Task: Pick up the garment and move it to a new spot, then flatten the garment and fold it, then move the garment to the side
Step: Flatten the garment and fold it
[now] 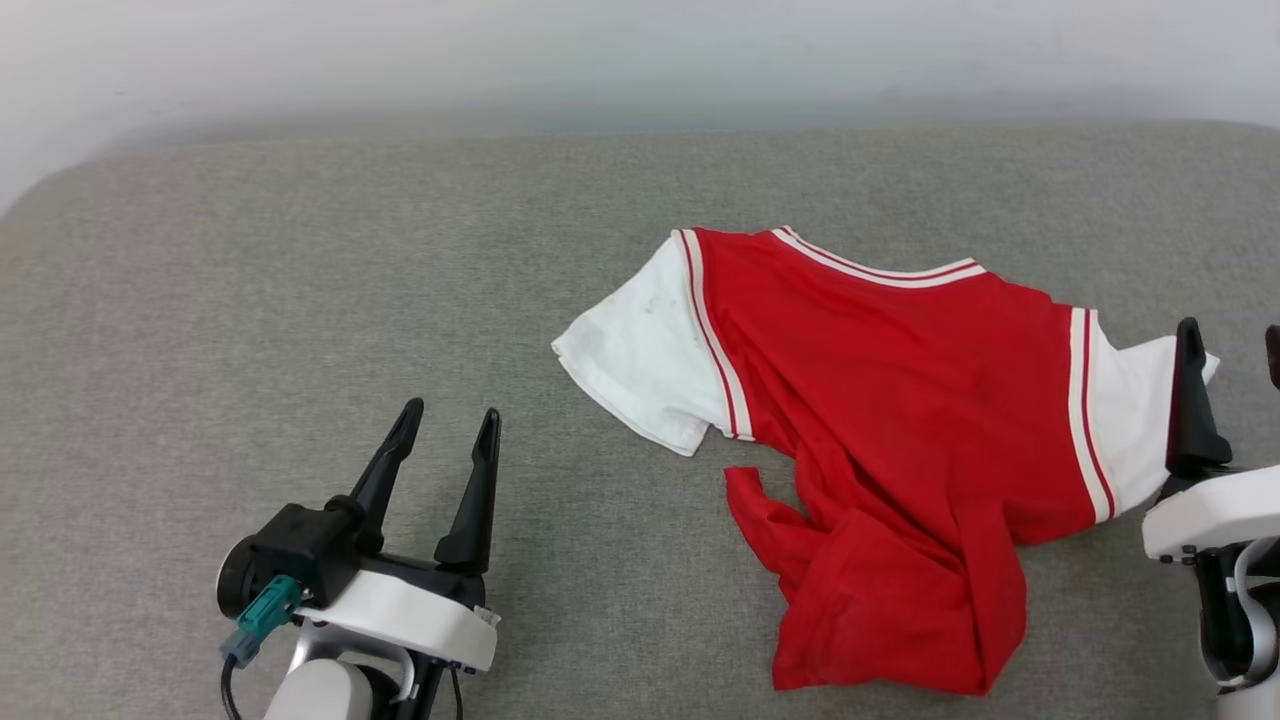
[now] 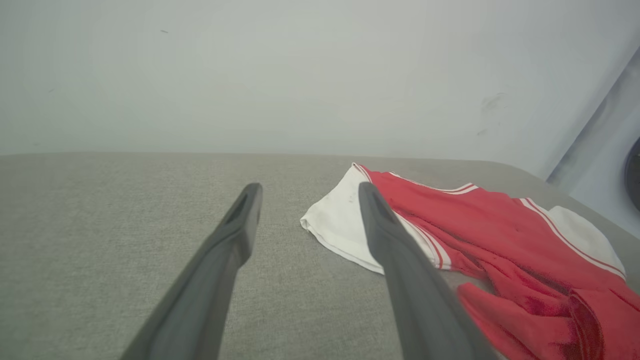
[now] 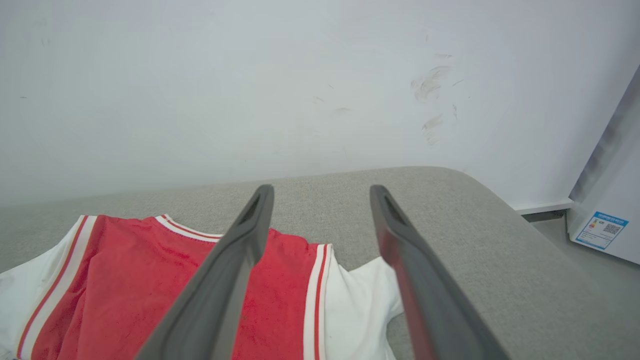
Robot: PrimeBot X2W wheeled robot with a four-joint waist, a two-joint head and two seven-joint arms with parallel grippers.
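**Garment (image 1: 900, 400) down on grey cushion (image 1: 300, 300), both grippers empty**

It lies right of ctr, plain red side up, collar twd the wall (image 1: 600, 60), hem bunched nr the robot. Left gripper (image 1: 451, 410) hangs well apart on its left, fingers spread, nothing btwn. Right gripper (image 1: 1232, 332) is over the white sleeve's edge, jaws wide, gripping nothing.
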